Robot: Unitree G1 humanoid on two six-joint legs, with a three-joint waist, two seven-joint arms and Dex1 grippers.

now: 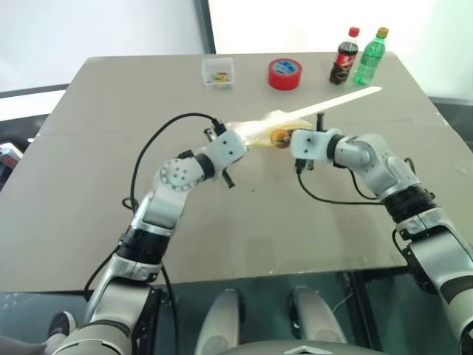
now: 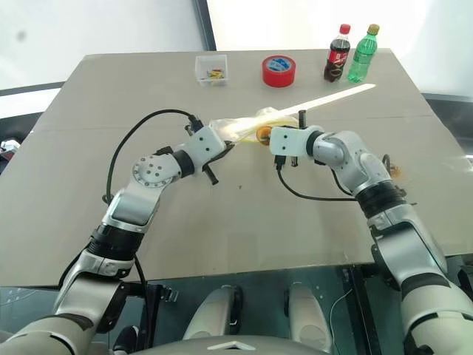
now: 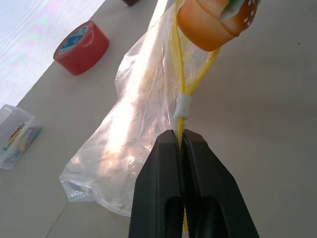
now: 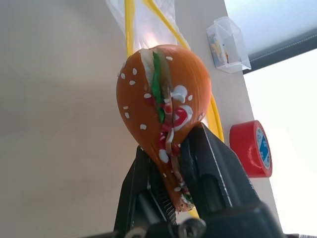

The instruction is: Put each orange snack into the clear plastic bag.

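A grey table (image 1: 89,185) spreads below me. My left gripper (image 3: 184,144) is clamped tight on the yellow strip of the bag (image 3: 133,124), which hangs lifted over mid-table, its length running away toward the tape (image 1: 284,74). My right gripper (image 4: 171,163) pinches one snack (image 4: 163,99) by its narrow end, broad end pointing at the bag's mouth.
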